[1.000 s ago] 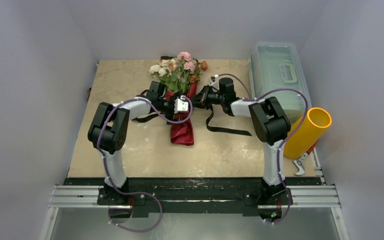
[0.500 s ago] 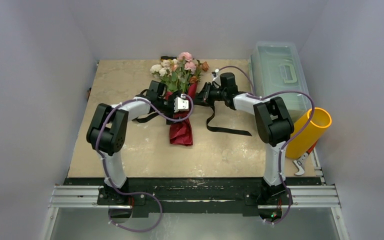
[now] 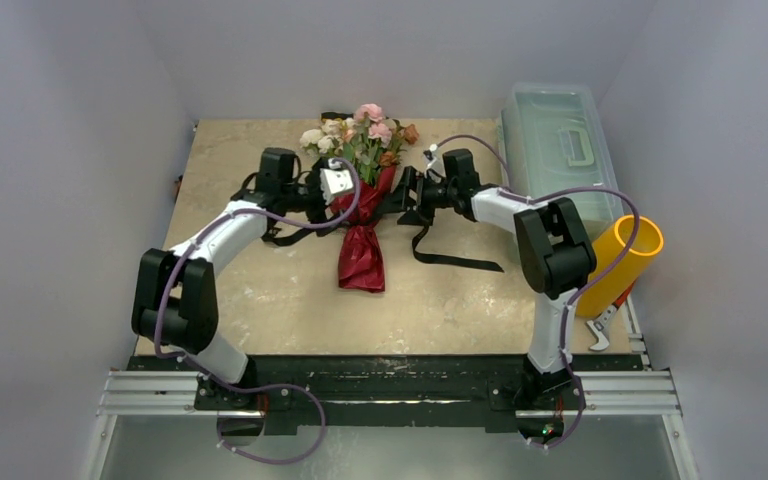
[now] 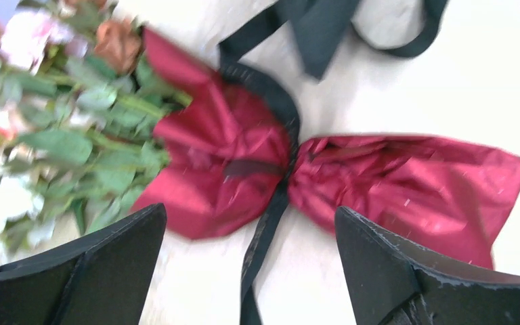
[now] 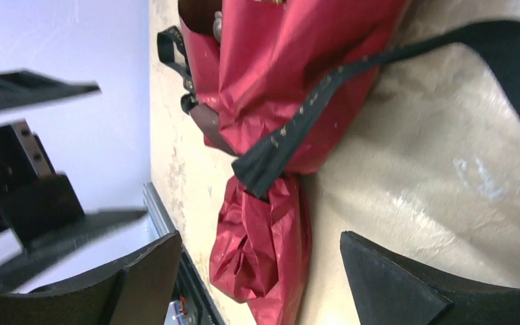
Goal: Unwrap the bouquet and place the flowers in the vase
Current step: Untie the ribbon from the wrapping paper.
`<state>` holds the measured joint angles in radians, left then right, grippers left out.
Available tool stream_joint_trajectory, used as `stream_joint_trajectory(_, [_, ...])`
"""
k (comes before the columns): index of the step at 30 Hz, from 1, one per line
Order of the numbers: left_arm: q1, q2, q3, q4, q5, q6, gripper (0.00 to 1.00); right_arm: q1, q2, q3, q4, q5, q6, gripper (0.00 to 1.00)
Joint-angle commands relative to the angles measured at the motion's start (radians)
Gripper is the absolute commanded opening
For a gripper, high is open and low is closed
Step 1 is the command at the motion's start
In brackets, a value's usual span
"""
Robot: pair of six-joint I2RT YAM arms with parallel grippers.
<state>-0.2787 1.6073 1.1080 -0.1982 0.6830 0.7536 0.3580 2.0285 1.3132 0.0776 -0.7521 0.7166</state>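
Note:
The bouquet (image 3: 362, 210) lies mid-table, its flowers (image 3: 360, 135) pointing to the far side and its maroon paper (image 3: 362, 258) toward me. A black ribbon (image 4: 269, 223) still cinches the paper's waist. My left gripper (image 3: 348, 198) hovers open over that waist from the left; in the left wrist view the gripper (image 4: 250, 271) has the ribbon running between its fingers, untouched. On the bouquet's right side my right gripper (image 3: 403, 190) is open too, and the right wrist view shows this gripper (image 5: 261, 277) above the paper's tail (image 5: 264, 250), holding nothing. The yellow vase (image 3: 620, 262) leans at the right edge.
A clear plastic box with a handle (image 3: 555, 140) sits at the back right. Loose ribbon tails (image 3: 450, 255) trail across the table right of the bouquet. A red-handled tool (image 3: 600, 330) lies near the vase's base. Grey walls close in on three sides.
My right gripper has opened and let go of the ribbon. The left arm has swung its elbow out to the left and its gripper has moved toward the flowers, still open.

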Motion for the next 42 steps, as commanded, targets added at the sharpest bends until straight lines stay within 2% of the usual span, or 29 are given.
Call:
stream_joint_trajectory(1, [0.096, -0.018, -0.028, -0.091, 0.04, 0.053, 0.9, 0.035, -0.062, -0.051, -0.034, -0.028, -0.045, 0.92])
stream_joint_trajectory(3, [0.103, -0.001, -0.019, -0.168, 0.037, 0.174, 0.78, 0.053, -0.039, -0.053, -0.035, -0.029, -0.042, 0.92])
stream_joint_trajectory(5, [0.105, 0.019, -0.016, -0.2, 0.023, 0.245, 0.72, 0.069, -0.025, -0.06, -0.002, -0.02, -0.031, 0.92])
stream_joint_trajectory(14, [0.115, 0.15, 0.013, -0.186, 0.0, 0.361, 0.69, 0.124, 0.09, -0.065, 0.084, -0.011, 0.002, 0.91])
stream_joint_trajectory(16, [0.113, 0.18, 0.023, -0.184, -0.004, 0.371, 0.69, 0.13, 0.114, -0.063, 0.11, -0.029, 0.027, 0.89])
stream_joint_trajectory(19, [0.111, 0.221, 0.038, -0.189, -0.016, 0.391, 0.63, 0.135, 0.136, -0.055, 0.123, -0.032, 0.036, 0.85])
stream_joint_trajectory(23, [0.091, 0.267, 0.045, -0.166, -0.053, 0.394, 0.6, 0.137, 0.171, -0.038, 0.104, -0.028, 0.021, 0.79])
stream_joint_trajectory(27, [0.079, 0.271, 0.022, -0.081, -0.073, 0.348, 0.64, 0.137, 0.185, -0.03, 0.051, -0.016, -0.024, 0.77])
stream_joint_trajectory(29, [0.081, 0.259, 0.025, -0.073, -0.059, 0.334, 0.66, 0.137, 0.183, -0.027, 0.026, 0.015, -0.047, 0.72])
stream_joint_trajectory(31, [0.081, 0.247, 0.021, -0.072, -0.044, 0.335, 0.66, 0.137, 0.184, -0.023, 0.015, 0.031, -0.055, 0.62])
stream_joint_trajectory(34, [0.081, 0.262, 0.02, -0.061, -0.039, 0.327, 0.62, 0.137, 0.191, -0.004, -0.02, 0.046, -0.081, 0.49])
stream_joint_trajectory(39, [0.081, 0.312, 0.026, -0.013, -0.098, 0.293, 0.39, 0.137, 0.193, 0.011, -0.051, 0.053, -0.114, 0.21])
stream_joint_trajectory(41, [0.077, 0.315, 0.037, -0.034, -0.093, 0.284, 0.26, 0.137, 0.196, 0.018, -0.063, 0.067, -0.124, 0.04])
stream_joint_trajectory(42, [0.075, 0.314, 0.047, -0.058, -0.084, 0.28, 0.16, 0.137, 0.198, 0.023, -0.072, 0.074, -0.129, 0.0])
